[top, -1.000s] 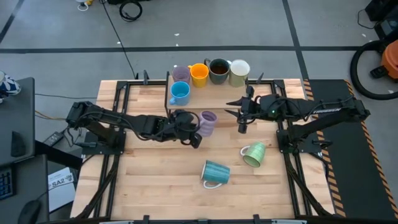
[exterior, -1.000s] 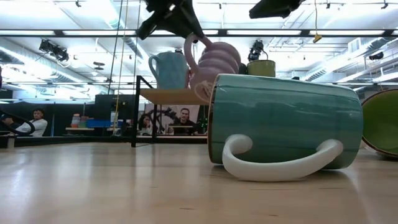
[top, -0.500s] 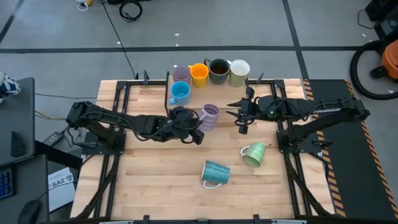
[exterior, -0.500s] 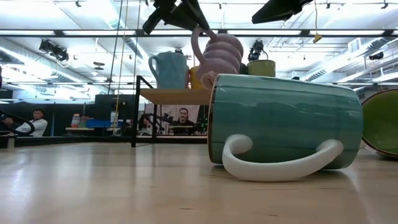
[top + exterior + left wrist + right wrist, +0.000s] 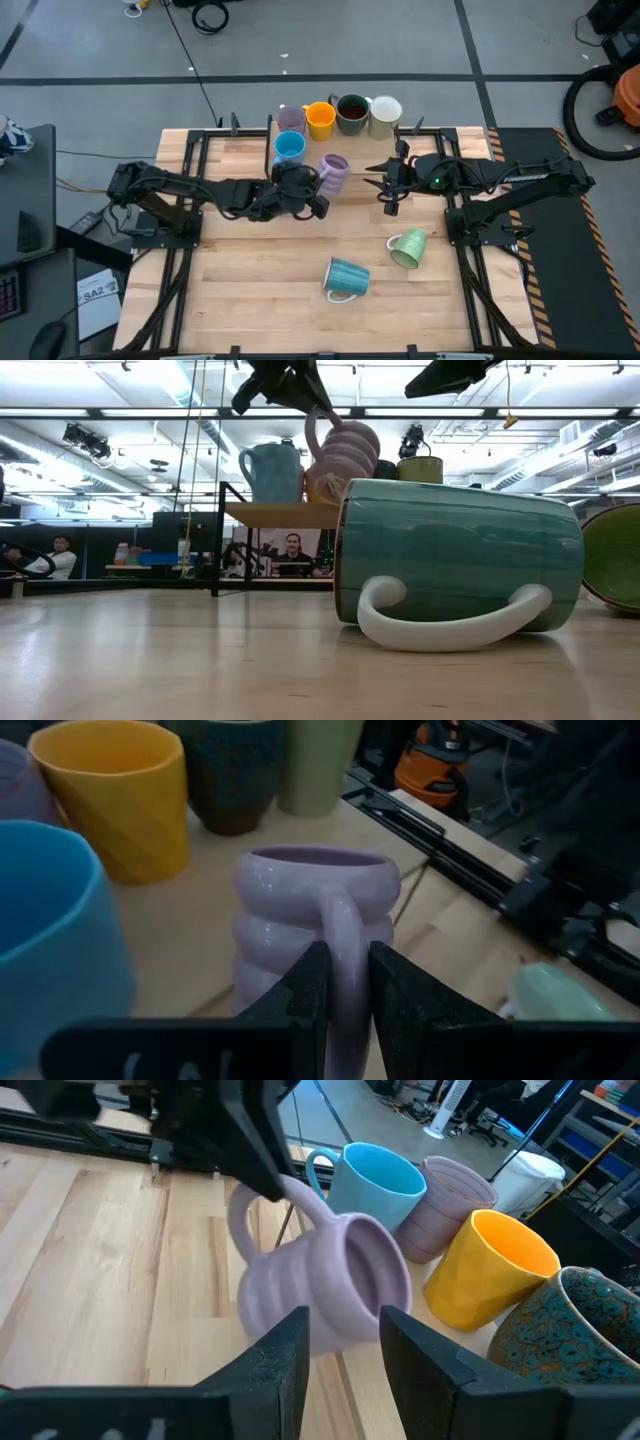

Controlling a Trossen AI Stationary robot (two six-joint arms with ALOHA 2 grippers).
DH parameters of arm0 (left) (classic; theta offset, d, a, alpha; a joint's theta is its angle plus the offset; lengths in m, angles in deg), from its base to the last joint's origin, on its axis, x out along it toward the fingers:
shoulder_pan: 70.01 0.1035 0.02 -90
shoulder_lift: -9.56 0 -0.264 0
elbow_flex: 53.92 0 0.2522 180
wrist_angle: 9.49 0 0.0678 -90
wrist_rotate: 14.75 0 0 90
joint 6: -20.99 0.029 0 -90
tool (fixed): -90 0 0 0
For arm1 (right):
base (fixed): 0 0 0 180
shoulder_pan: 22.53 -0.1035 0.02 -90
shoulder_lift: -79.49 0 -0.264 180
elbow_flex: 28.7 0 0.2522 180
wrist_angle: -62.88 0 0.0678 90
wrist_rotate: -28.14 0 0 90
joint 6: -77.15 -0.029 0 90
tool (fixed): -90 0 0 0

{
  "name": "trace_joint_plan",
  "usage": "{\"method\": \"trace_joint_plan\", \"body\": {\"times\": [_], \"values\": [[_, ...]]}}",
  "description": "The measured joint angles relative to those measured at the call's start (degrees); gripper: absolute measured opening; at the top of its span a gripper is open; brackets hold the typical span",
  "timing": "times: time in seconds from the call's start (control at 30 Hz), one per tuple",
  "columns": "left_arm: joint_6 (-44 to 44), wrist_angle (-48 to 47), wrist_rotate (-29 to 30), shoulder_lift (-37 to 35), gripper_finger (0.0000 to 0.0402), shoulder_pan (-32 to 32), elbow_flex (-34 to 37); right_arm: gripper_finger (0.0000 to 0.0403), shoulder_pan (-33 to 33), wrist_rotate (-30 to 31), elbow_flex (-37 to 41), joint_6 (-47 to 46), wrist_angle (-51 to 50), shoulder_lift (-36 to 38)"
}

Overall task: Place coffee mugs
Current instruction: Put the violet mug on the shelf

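Observation:
My left gripper (image 5: 318, 182) is shut on a ribbed lavender mug (image 5: 334, 171), which is over the front part of a raised wooden shelf (image 5: 365, 150). On the shelf stand a second lavender mug (image 5: 291, 120) and orange (image 5: 320, 120), dark brown (image 5: 352, 113), cream (image 5: 386, 116) and blue (image 5: 289, 148) mugs. A pale green mug (image 5: 408, 248) and a teal mug (image 5: 346, 278) lie on their sides on the table. My right gripper (image 5: 381, 186) hovers open just right of the held mug, holding nothing. My left gripper pinches the lavender mug's handle (image 5: 345, 945) between its two fingers (image 5: 308, 995), coming roughly level from the table's left side. The mug (image 5: 345, 455) sits tilted, just over the shelf top (image 5: 270, 513). Whether its base touches the shelf I cannot tell.
The shelf's black metal frame (image 5: 216, 540) stands at the table's far middle. The two lying mugs take up the near right of the table top. Bare wood (image 5: 250, 260) lies near and left. People sit in the room behind.
My left gripper has carried the lavender mug up and toward the table's far edge, from in front of the shelf to over its front part beside the blue mug. The mug has turned more upright on the way.

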Motion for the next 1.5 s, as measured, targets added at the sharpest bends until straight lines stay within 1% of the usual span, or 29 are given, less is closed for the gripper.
{"method": "trace_joint_plan", "body": {"times": [0.37,0.57,0.73,0.9,1.13,1.2,1.33,1.5], "values": [[0.39,0.35,-0.02,0.00,0.0060,2.54,0.00,0.0131,0.00,-0.17,0.00,-0.23,-0.10,-0.02],[0.37,0.42,-0.60,-0.02,0.0060,2.54,0.00,0.0131,-0.01,-3.67,0.00,-1.73,-1.90,-0.02],[0.36,0.40,-0.66,0.00,0.0060,2.52,0.00,0.0130,0.37,-4.59,0.00,-1.60,-3.22,-0.13],[0.35,0.40,-0.66,-0.02,0.0060,2.52,0.00,0.0130,2.88,-4.60,0.00,-0.83,-1.24,-2.08],[0.31,0.39,-0.68,-0.02,0.0060,2.52,0.01,0.0130,8.17,-5.25,0.00,4.37,3.04,-7.43],[0.31,0.37,-0.68,-0.02,0.0060,2.52,0.01,0.0130,9.89,-7.90,0.00,5.12,3.80,-8.45],[0.22,0.37,-0.70,0.00,0.0060,2.52,0.02,0.0131,13.62,-16.31,0.00,6.97,4.42,-9.11],[0.22,0.35,-0.70,-0.02,0.0060,2.52,0.01,0.0131,18.31,-25.02,0.00,8.15,5.86,-9.09]]}}
